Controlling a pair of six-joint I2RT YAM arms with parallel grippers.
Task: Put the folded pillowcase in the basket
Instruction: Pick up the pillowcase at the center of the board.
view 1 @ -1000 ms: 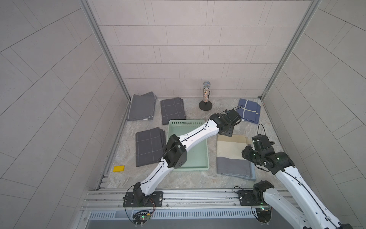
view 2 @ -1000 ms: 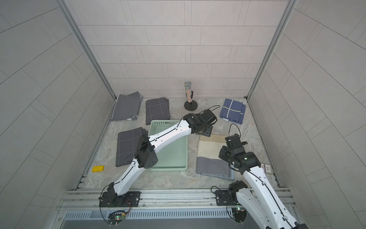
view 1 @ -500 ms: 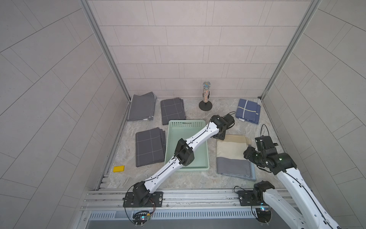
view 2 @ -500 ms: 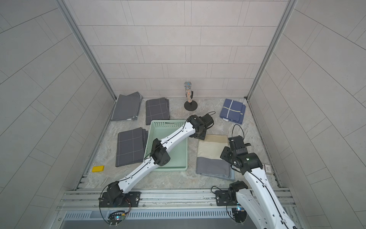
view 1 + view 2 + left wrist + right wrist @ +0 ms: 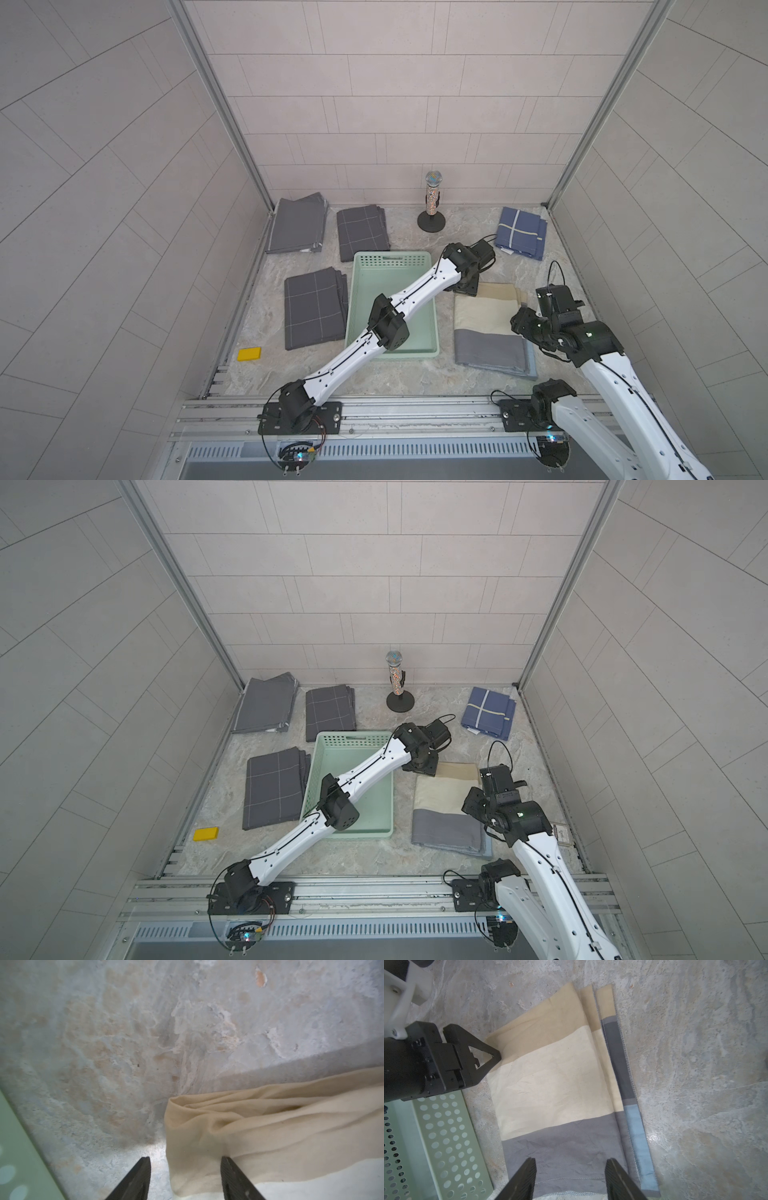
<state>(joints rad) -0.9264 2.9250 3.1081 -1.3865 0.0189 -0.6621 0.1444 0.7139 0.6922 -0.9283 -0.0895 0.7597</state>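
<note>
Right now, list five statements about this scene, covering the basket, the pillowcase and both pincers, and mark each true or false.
1. No cloth shows in the basket. True.
2. The left pincer is shut on the pillowcase. False: its jaws stand open astride the beige corner.
3. The right pincer is open over the pillowcase's grey band. True.
4. The pillowcase lies inside the basket. False: it lies on the table beside it.
5. The microphone lies flat. False: it stands upright on its round base.
</note>
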